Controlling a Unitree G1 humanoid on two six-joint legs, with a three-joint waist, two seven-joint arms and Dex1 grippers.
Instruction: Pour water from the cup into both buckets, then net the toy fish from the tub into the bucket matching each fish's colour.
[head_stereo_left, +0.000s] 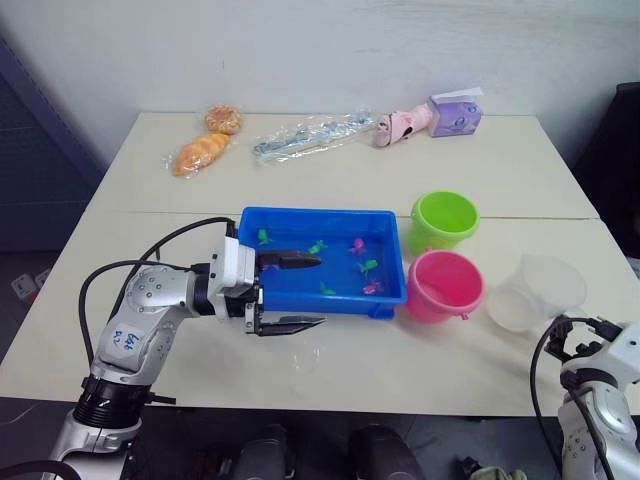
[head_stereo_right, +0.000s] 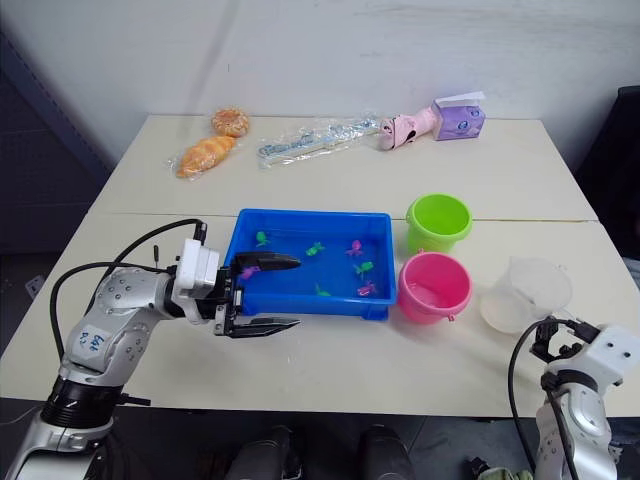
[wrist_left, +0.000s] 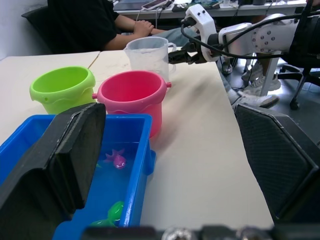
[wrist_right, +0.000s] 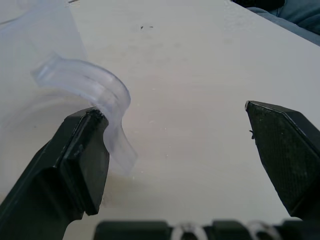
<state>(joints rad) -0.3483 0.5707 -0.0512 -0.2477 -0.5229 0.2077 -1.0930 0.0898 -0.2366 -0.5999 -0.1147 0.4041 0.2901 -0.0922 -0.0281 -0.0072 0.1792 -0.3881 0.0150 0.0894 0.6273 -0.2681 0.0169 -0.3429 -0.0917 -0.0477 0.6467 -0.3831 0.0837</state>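
- The left gripper hangs wide open and empty at the near left corner of the tub: one black finger reaches over the tub's rim above the water, the other lies outside it over the table.
- Just ahead of that inner finger float the toy fish, green and pink ones scattered through the tub toward its far end from the gripper.
- Beyond the tub from the left gripper stand the buckets: the pink bucket nearest, touching or almost touching the tub's end, the green bucket just beside it.
- The cup lies farther still from the left gripper, past the pink bucket, and just ahead of the right gripper.
- The right gripper is wide open and holds nothing; its wrist view shows one finger at the cup's clear handle, whether touching it I cannot tell, and the other finger well apart over bare table.
- The left wrist view adds a seated person behind the table, and the right arm beside the cup.
- The head views add packaged snacks at the table's far side.
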